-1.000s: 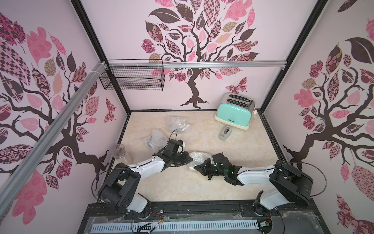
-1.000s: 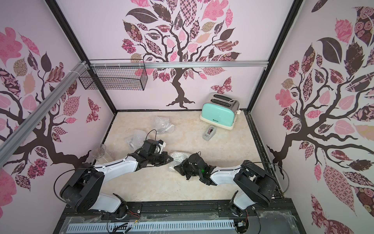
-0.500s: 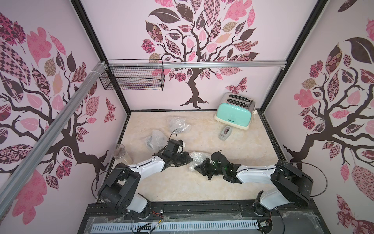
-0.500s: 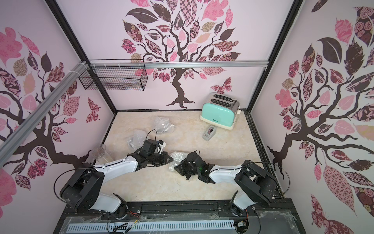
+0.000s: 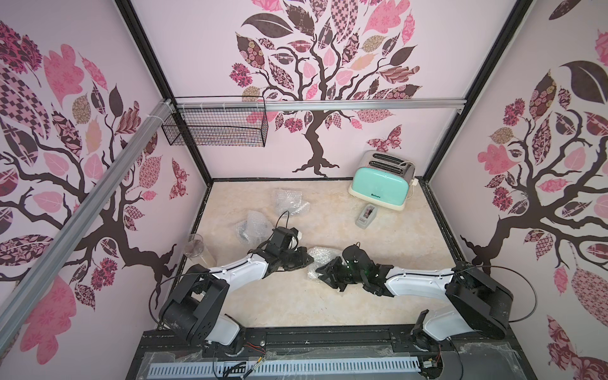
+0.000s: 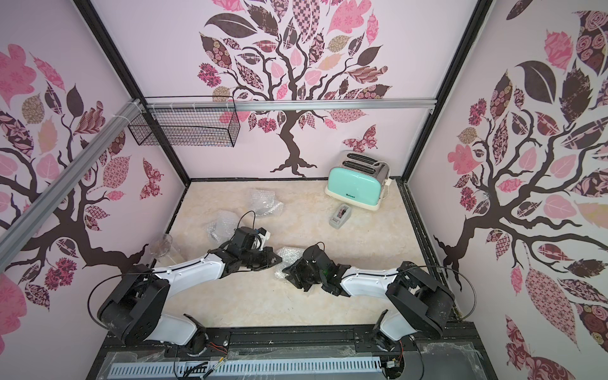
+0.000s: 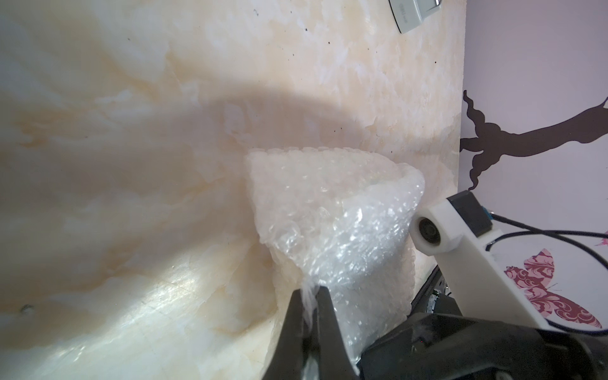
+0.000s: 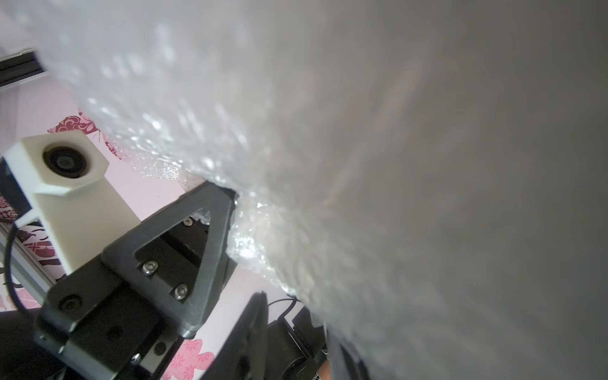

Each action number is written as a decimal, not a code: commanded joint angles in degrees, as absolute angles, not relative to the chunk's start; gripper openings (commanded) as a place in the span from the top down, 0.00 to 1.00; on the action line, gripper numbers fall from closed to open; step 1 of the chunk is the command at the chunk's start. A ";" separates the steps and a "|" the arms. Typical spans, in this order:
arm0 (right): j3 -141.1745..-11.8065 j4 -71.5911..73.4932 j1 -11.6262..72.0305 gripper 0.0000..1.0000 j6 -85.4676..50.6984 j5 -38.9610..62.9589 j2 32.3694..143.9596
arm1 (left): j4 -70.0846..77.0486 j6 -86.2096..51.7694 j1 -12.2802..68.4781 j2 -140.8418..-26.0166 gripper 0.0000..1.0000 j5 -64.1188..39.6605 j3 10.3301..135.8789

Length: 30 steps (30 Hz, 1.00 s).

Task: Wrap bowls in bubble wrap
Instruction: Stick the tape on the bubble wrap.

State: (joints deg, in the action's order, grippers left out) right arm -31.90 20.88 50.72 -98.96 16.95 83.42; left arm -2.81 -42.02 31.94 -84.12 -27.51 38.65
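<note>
Left wrist view is showing my left hand (image 7: pixel 308 292) clamping the bubble wrap (image 7: pixel 339 214) mid-fold, my right hand (image 5: pixel 324 271) unclear if open, and tucking the loose side is probably coming next.

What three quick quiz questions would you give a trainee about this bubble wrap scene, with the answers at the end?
1. True or false: the left arm's jaws are pinched shut on the crumpled clear bubble wrap bundle between the two arms.
2. What stands in the far right corner of the beige marble-look tabletop? A: a clear drinking glass. B: a mint-green two-slot toaster. C: a black wire basket.
3. Counting the held one, how many separate bubble wrap bundles show on the tabletop in both top views?

Key: 1 true. 2 B. 3 three: the held one, a far bundle and a left-side bundle.
</note>
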 commanded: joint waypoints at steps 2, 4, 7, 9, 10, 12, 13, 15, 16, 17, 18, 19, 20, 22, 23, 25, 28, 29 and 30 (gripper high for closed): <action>-31.82 9.51 50.65 0.64 -99.42 17.68 83.16 | -4.75 -41.40 32.26 -84.45 1.00 -27.33 38.59; -32.24 8.75 50.63 0.61 -99.05 17.86 82.88 | -4.75 -41.45 32.26 -84.33 1.00 -27.25 38.56; -32.85 8.80 50.63 0.61 -98.13 19.03 83.14 | -4.74 -41.43 32.33 -84.34 1.00 -27.33 38.50; -33.62 8.35 50.62 0.61 -96.52 19.68 83.25 | -4.83 -41.40 32.30 -84.20 1.00 -27.29 38.48; -33.94 7.90 50.63 0.60 -95.76 19.54 83.00 | -4.82 -41.35 32.28 -84.07 1.00 -27.33 38.51; -34.77 7.00 50.63 0.60 -94.13 19.40 82.37 | -4.91 -41.38 32.28 -84.10 1.00 -27.33 38.50; -35.28 6.47 50.64 0.60 -93.36 19.47 82.22 | -4.92 -41.35 32.31 -84.10 1.00 -27.33 38.50; -35.94 5.29 50.63 0.59 -92.55 19.77 82.26 | -4.84 -41.40 32.41 -84.33 1.00 -27.42 38.58; -35.70 5.63 50.63 0.59 -92.75 19.82 82.18 | -4.73 -41.41 32.39 -84.39 1.00 -27.51 38.62; -35.37 6.27 50.63 0.59 -92.90 19.69 82.25 | -4.61 -41.49 32.44 -84.42 1.00 -27.51 38.57; -35.15 6.54 50.68 0.59 -92.91 19.61 82.29 | -4.65 -41.44 32.43 -84.39 1.00 -27.51 38.58; -35.00 6.51 50.54 0.58 -92.90 19.72 82.38 | -4.71 -41.40 32.43 -84.42 1.00 -27.51 38.68; -34.69 7.32 50.45 0.59 -92.86 19.77 82.32 | -4.75 -41.40 32.44 -84.35 1.00 -27.51 38.67; -34.98 8.23 50.50 0.59 -90.84 19.51 81.75 | -4.83 -41.35 32.49 -84.29 1.00 -27.42 38.66; -35.66 7.70 50.45 0.59 -89.42 19.78 81.70 | -4.92 -41.32 32.48 -84.36 1.00 -27.34 38.65; -38.03 4.77 50.45 0.56 -85.10 19.87 81.42 | -4.83 -41.34 32.45 -84.45 1.00 -27.42 38.63; -38.67 3.06 50.46 0.54 -83.60 19.55 80.16 | -4.82 -41.41 32.44 -84.41 1.00 -27.42 38.76; -38.33 2.91 50.45 0.54 -83.58 19.35 79.53 | -4.79 -41.34 32.43 -84.40 1.00 -27.34 38.70; -38.08 2.90 50.45 0.53 -83.58 19.18 78.79 | -4.83 -41.35 32.48 -84.37 1.00 -27.27 38.67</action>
State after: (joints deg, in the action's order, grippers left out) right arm -37.21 7.16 50.43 -86.56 19.20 80.73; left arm -3.51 -42.02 32.16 -84.14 -27.46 38.65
